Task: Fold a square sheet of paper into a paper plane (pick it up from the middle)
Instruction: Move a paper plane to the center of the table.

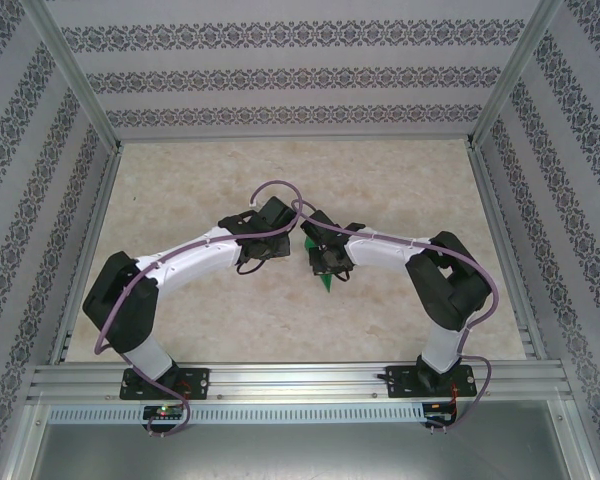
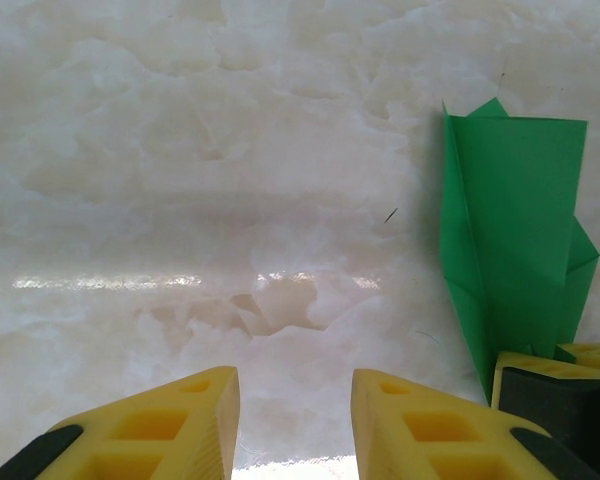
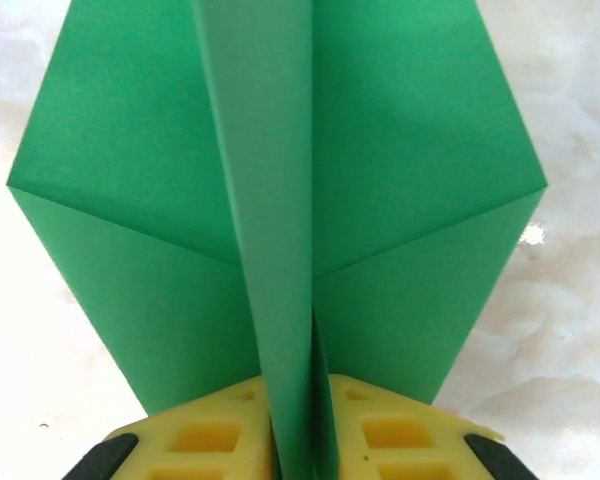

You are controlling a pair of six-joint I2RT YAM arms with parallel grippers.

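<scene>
The paper plane (image 3: 270, 200) lies on the marble table (image 2: 180, 200), its raised centre fold between the close-set fingers of the right gripper (image 3: 298, 400); whether they pinch it is unclear. From above, that wrist covers most of it. The left gripper (image 2: 295, 400) hovers beside, part-open, empty.

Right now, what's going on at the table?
The right gripper has the green paper plane's centre fold between its fingers, with the flaps spread to either side. The left gripper hangs open and empty over the table, beside the paper and touching nothing. Both arms meet mid-table. The folding looks partway done: the shape is still broad, not yet a slim dart.
</scene>
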